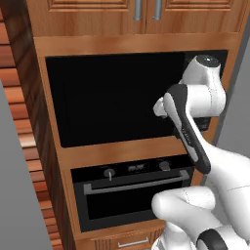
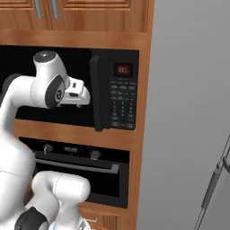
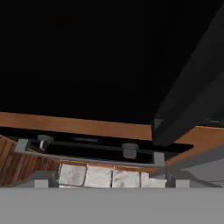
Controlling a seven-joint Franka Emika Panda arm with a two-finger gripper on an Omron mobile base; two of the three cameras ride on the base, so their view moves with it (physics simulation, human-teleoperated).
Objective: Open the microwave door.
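While I'm holding gripper (image 2: 84,96) just left of handle (image 2: 95,92), can't tell if it's open or closed. Microwave door (image 1: 112,100) sitting shut above oven door (image 1: 134,195). Judging panel rigid, hinged, glossy-slick; taking bar handle mid-height.

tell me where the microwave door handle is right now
In the right base view the handle runs vertically along the microwave door's right edge, just left of the keypad panel, above the oven.
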